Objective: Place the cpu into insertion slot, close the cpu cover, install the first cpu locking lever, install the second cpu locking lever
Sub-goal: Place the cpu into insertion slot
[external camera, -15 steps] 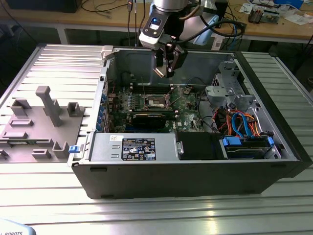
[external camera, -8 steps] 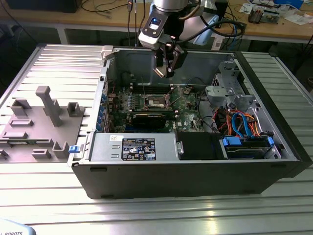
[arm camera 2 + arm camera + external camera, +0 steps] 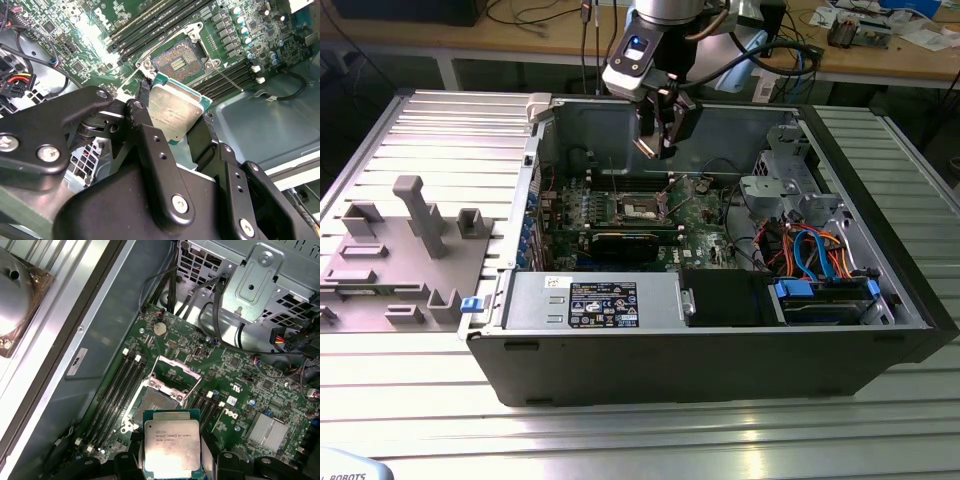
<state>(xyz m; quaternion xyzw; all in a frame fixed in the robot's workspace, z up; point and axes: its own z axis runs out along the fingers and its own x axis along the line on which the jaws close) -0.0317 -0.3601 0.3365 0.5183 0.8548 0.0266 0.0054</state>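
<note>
Silver-topped, the cpu [image 3: 175,107] is clamped by its edges between the black fingers [image 3: 200,137] of the gripper [image 3: 660,148], which are closed only to the chip's width. It hangs over the green board [image 3: 705,215] inside the open case [image 3: 720,370], near the slot [image 3: 150,405] but clear of it. The slot's dark centre lies bare, and the cover [image 3: 181,366] is swung up beside it.
</note>
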